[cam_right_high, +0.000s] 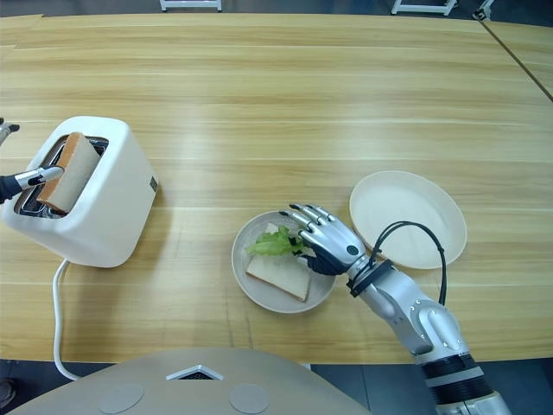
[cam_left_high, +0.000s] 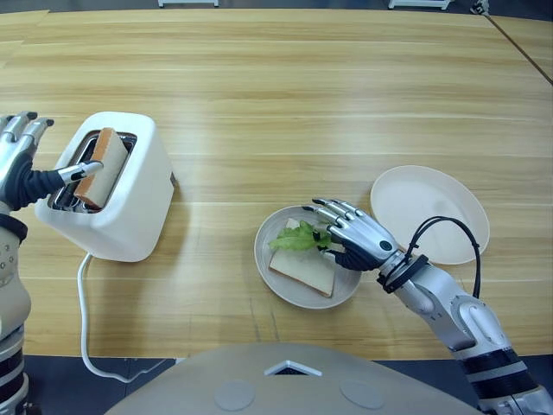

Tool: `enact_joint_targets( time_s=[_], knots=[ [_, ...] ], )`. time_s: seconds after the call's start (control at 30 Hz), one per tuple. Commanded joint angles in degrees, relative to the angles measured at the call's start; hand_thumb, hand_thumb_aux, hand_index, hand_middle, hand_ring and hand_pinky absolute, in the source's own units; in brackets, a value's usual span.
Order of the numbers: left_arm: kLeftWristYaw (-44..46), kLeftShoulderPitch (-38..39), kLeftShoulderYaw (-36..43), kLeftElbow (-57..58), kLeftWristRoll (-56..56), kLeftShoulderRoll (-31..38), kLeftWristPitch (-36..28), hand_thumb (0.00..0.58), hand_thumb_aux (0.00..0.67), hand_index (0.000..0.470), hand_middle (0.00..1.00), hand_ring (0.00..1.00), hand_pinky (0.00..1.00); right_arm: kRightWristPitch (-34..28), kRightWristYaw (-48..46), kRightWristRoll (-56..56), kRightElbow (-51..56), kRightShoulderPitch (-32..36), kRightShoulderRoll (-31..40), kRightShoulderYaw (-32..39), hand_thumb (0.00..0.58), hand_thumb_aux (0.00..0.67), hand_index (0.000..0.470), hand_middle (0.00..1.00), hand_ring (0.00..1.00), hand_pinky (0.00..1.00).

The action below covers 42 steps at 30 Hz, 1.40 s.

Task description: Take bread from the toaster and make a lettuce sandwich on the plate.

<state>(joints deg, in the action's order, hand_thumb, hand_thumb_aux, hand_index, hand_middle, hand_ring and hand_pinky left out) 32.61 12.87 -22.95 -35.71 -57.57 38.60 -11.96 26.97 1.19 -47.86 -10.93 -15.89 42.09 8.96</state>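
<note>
Two bread slices are in the work area. The first slice stands tilted in the slot of the white toaster, which sits at 9 o'clock on the wooden table. Its top half projects above the housing. The left hand is at the toaster's 9 o'clock side. One digit is extended and its tip hovers above the first slice. The other fingers are raised and clear of the bread, so the hand is not closed on it. The toaster cable runs off toward 6 o'clock.

The second slice lies flat on the plate, near the table's 6 o'clock edge. A lettuce leaf lies on its 12 o'clock end. The right hand comes in from 4 o'clock. Its fingers are extended and slightly spread, and their tips reach past the leaf toward the plate's 12 o'clock rim without gripping the leaf.

A spare plate sits at 2 o'clock from the loaded plate, just beside it.
</note>
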Motion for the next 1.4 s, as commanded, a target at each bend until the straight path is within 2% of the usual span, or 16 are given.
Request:
enact_joint_targets(
  time_s=[0.03,0.1,0.23,0.27,0.3,0.33,0.37,0.4,0.43,0.5,0.53,0.57,0.9,1.07,1.2,1.4],
  knots=[
    [1.4,2.0,2.4,1.1,-1.2,-0.4,-0.4,0.0,0.0,0.0,0.0,0.0,0.0,1.0,-1.8,1.6,0.0,-1.0,-0.2,1.1,0.1,0.06,0.042,0.0,0.0,0.0],
    [1.8,2.0,3.2,1.2,-1.4,-0.5,-0.7,0.0,0.0,0.0,0.0,0.0,0.0,1.5,-2.6,2.8,-0.5,-1.4,-0.8,1.6,0.0,0.0,0.0,0.0,0.0,0.0],
    [2.5,1.5,4.8,0.8,-0.5,-0.8,-1.0,0.0,0.0,0.0,0.0,0.0,0.0,2.1,-4.9,7.3,-2.4,-2.0,-1.9,2.0,0.0,0.0,0.0,0.0,0.0,0.0],
    [2.7,1.3,5.6,0.6,-0.4,-1.1,-1.1,0.027,0.016,0.011,0.0,0.0,0.0,2.1,-5.2,8.4,-3.0,-2.1,-2.3,1.8,0.0,0.0,0.0,0.0,0.0,0.0],
    [2.8,1.1,6.3,0.5,-0.6,-1.3,-1.2,0.172,0.108,0.076,0.0,0.0,0.0,2.1,-5.6,9.6,-3.5,-2.1,-2.6,1.5,0.0,0.0,0.0,0.0,0.0,0.0],
    [2.7,0.7,7.0,0.5,-0.5,-1.6,-1.3,0.425,0.323,0.227,0.0,0.0,0.0,2.0,-5.8,11.3,-4.2,-2.1,-3.1,0.8,0.0,0.0,0.0,0.0,0.0,0.0],
    [2.5,0.3,7.4,0.5,-0.5,-1.8,-1.5,0.454,0.357,0.251,0.0,0.0,0.0,1.9,-5.9,12.9,-4.8,-2.2,-3.5,0.1,0.0,0.0,0.0,0.0,0.0,0.0],
    [2.2,-0.2,7.7,0.6,-0.7,-1.9,-1.7,0.566,0.568,0.398,0.0,0.0,0.0,1.7,-5.8,14.5,-5.3,-2.0,-4.0,-0.8,0.0,0.0,0.0,0.0,0.0,0.0],
    [1.6,-0.9,8.0,0.8,-0.8,-2.2,-1.9,0.58,0.67,0.47,0.0,0.0,0.0,1.4,-5.4,16.2,-6.1,-1.7,-4.6,-2.2,0.0,0.0,0.0,0.0,0.0,0.0],
    [-0.3,-3.0,8.6,1.7,-0.7,-2.9,-2.3,0.58,0.67,0.47,0.0,0.0,0.0,0.6,-3.9,18.6,-7.3,-0.7,-6.1,-5.6,0.0,0.0,0.0,0.0,0.0,0.0],
    [-1.2,-4.0,8.7,2.2,-0.2,-3.3,-2.5,0.58,0.67,0.47,0.26,0.26,0.26,0.5,-3.3,19.2,-7.6,-0.4,-6.6,-7.1,0.0,0.0,0.0,0.0,0.0,0.0],
    [-2.4,-4.9,8.8,2.5,0.1,-3.8,-2.5,0.58,0.67,0.47,1.0,1.0,1.0,0.4,-2.8,19.3,-7.7,-0.2,-7.0,-8.2,0.0,0.0,0.0,0.0,0.0,0.0],
    [-13.1,-18.9,-0.9,-8.7,10.1,-4.8,-2.0,0.58,0.67,0.47,1.0,1.0,1.0,2.1,-0.5,17.2,-5.9,1.3,-8.1,-12.8,0.0,0.0,0.0,0.0,0.0,0.0],
    [-11.6,-25.2,-2.1,-11.3,22.6,-5.8,-3.0,0.58,0.67,0.47,1.0,1.0,1.0,5.6,4.3,10.6,-4.4,2.6,-7.3,-14.5,0.0,0.0,0.0,0.0,0.0,0.0],
    [-6.3,-28.7,4.4,-11.0,35.7,-8.0,-6.1,0.58,0.67,0.47,1.0,1.0,1.0,10.9,14.4,-0.3,-3.8,3.7,-5.8,-16.2,0.0,0.0,0.0,0.0,0.0,0.0],
    [5.8,-31.8,22.7,-1.8,54.1,-12.8,-13.0,0.58,0.67,0.47,1.0,1.0,1.0,17.1,36.1,-13.6,-7.4,1.6,-2.3,-23.7,0.0,0.0,0.0,0.0,0.0,0.0]
  ],
)
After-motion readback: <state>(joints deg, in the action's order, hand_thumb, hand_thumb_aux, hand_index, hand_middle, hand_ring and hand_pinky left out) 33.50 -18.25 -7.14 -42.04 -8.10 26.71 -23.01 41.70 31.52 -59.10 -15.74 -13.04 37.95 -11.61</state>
